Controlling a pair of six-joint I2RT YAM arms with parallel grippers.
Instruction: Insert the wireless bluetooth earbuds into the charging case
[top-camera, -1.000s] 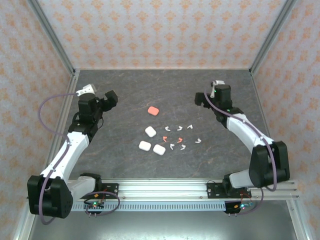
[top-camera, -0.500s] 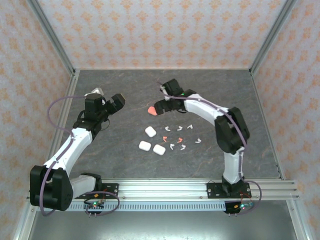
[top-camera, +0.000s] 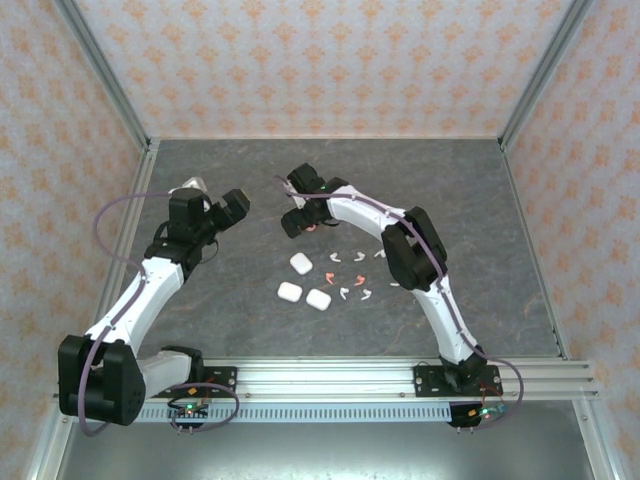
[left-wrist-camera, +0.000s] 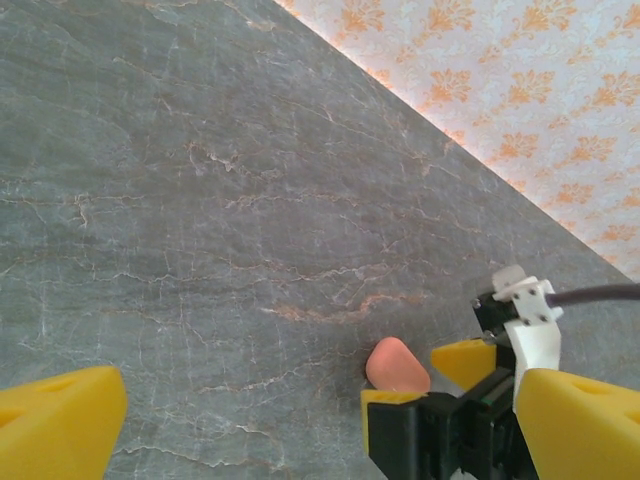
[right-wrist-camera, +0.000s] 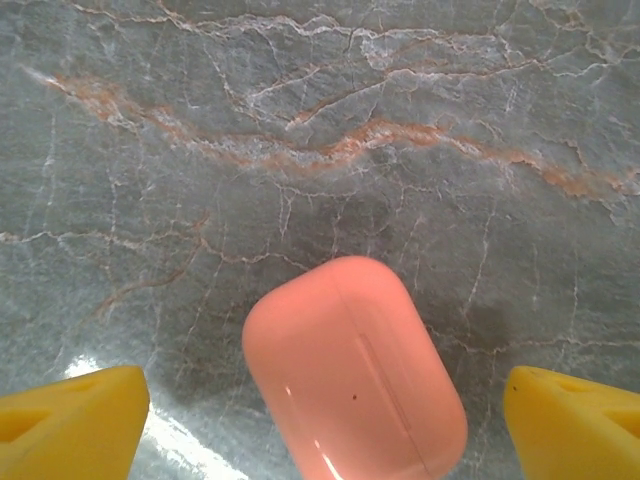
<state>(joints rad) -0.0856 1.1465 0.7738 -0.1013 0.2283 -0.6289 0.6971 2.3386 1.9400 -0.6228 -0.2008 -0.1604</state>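
Earbuds (top-camera: 359, 257) scattered beside white cases (top-camera: 301, 263), right gripper (right-wrist-camera: 325, 420) straddling pink case (right-wrist-camera: 355, 365).

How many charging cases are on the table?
4. Three white cases clustered mid-table. One pink case farther back, between the open right pincer's fingers. The arm may hide more.

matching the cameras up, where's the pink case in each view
top external: pink case left of centre, mostly hidden under the right gripper.
left wrist: case low, right of centre, beside that gripper's yellow fingers.
right wrist: case bottom centre, large, between the same fingers, untouched.
shared landmark: the right gripper over the case.
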